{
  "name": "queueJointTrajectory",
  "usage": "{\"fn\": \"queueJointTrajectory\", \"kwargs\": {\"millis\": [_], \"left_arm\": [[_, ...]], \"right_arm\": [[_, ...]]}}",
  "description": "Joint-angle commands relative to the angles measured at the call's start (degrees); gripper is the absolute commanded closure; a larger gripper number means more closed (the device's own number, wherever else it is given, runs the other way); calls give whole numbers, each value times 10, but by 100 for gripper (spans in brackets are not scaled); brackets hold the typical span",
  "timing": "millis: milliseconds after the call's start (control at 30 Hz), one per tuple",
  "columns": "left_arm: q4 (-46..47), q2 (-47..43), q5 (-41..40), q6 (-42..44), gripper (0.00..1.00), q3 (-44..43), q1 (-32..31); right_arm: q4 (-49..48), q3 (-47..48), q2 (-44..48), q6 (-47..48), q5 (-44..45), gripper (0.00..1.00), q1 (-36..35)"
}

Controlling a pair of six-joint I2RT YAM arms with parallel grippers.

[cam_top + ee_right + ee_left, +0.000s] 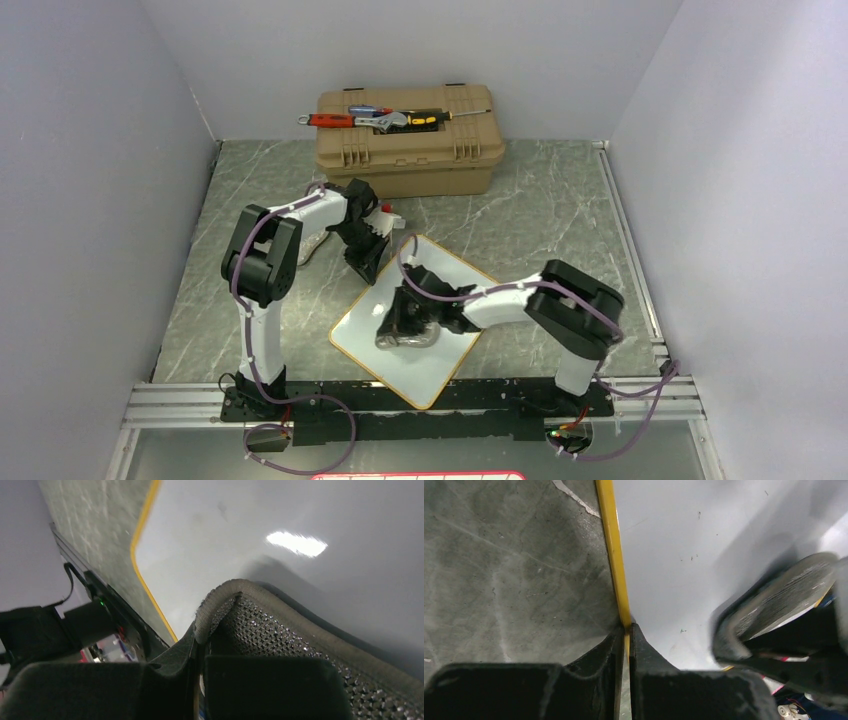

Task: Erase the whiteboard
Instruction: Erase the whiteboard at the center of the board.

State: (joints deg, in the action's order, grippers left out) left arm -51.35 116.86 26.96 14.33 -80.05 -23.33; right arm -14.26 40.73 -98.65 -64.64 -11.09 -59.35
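Note:
The whiteboard (pixel 440 268) lies turned diagonally on the grey marble table; its white face shows only tiny specks. My left gripper (pixel 366 270) is shut on the board's yellow rim (pixel 612 545) at its upper left edge, with the fingertips (pixel 628 630) pinching it. My right gripper (pixel 402 322) is shut on a grey cloth pad (pixel 408 340) that rests on the board's middle. The pad also shows in the right wrist view (pixel 285 630) on the board (pixel 240 530), held by that gripper (pixel 200 645). In the left wrist view the pad (pixel 774 600) sits at the right, over the board (pixel 684 540).
A tan toolbox (pixel 405 150) stands at the back with a wrench and screwdrivers (pixel 375 119) on its lid. A small red and white object (pixel 388 212) lies near the left wrist. A metal rail (pixel 420 398) runs along the near edge; walls enclose three sides.

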Motion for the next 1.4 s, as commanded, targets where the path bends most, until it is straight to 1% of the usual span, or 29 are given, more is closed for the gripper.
{"fn": "queueJointTrajectory", "kwargs": {"millis": [0, 100, 233, 300, 333, 433, 633, 733, 800, 933, 1033, 1100, 1200, 1267, 1300, 1367], "left_arm": [[28, 61, -23, 19, 88, 26, -34], [30, 64, -32, 18, 91, 25, -34], [34, 65, -49, 23, 96, 28, -34], [32, 65, -48, 26, 97, 28, -34], [32, 65, -44, 26, 97, 29, -33], [27, 67, -38, 25, 97, 25, -34], [20, 51, -28, 23, 97, 19, -34], [16, 56, -39, 24, 97, 17, -34], [18, 55, -44, 22, 97, 18, -33], [19, 45, -41, 19, 97, 11, -22], [12, 34, -39, 19, 97, -6, -10], [19, 15, -35, 20, 97, -8, -2], [15, -11, -37, 26, 96, -16, 1], [5, -22, -33, 28, 91, -22, 1], [3, -27, -31, 28, 86, -24, 0], [0, -38, -28, 27, 75, -25, 0]], "right_arm": [[70, 43, -93, 44, 50, 100, -4], [41, -34, -42, 15, 57, 100, 10], [35, -188, 115, -31, 84, 100, 31], [36, -232, 156, -45, 91, 100, 32], [31, -242, 160, -50, 90, 100, 32], [16, -214, 115, -38, 72, 100, 28], [-4, -39, -57, 9, 34, 100, 20], [2, 24, -99, 31, 22, 100, 27], [1, 25, -72, 37, 20, 100, 38], [43, -40, 67, 42, 30, 100, 61], [130, -108, 195, 19, 55, 100, 72], [214, -151, 281, -4, 73, 100, 75], [345, -188, 412, -46, 106, 100, 87], [462, -190, 488, -78, 149, 100, 95], [516, -187, 524, -95, 188, 100, 100], [620, -180, 558, -131, 243, 100, 113]]}}
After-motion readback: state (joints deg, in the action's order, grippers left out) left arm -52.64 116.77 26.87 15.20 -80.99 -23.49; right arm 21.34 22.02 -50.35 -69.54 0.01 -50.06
